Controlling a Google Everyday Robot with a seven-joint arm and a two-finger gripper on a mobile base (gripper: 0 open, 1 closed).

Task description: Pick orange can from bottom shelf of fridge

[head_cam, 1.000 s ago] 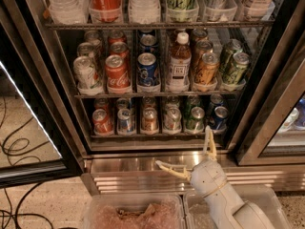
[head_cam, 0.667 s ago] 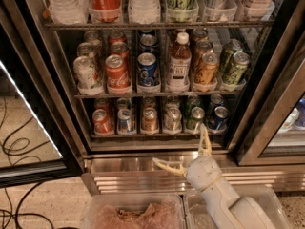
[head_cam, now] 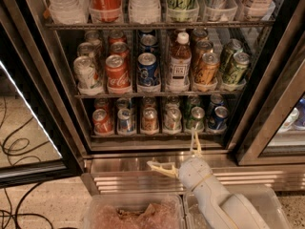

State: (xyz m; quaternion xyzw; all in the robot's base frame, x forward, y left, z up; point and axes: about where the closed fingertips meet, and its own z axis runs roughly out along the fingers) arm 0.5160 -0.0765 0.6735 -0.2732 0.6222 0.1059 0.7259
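**Asker:** Where is your claw sitting in the camera view?

**Me:** My claw is hanging low in front of the fridge, over its ribbed steel base and just on the near side of the bottom shelf. Its two pale fingers are spreading wide. One is pointing up at the shelf edge and the other is pointing left. It is holding nothing.

**Asker:** And the orange can?

**Me:** The orange can is standing in the front row of the bottom shelf, third from the left. A blue-and-silver can is sitting just on its left and a silver can just on its right. It is waiting up and left of my claw, apart from it.

**Asker:** So how are you thinking of taking it?

**Me:** I am judging that the claw needs shifting left and lifting, with the wrist turning so one finger goes on each side of the can. The neighbours are crowding it, so I am planning on centring first and sliding in level. I am closing only once both fingers are past its sides, so that neither neighbour gets knocked.
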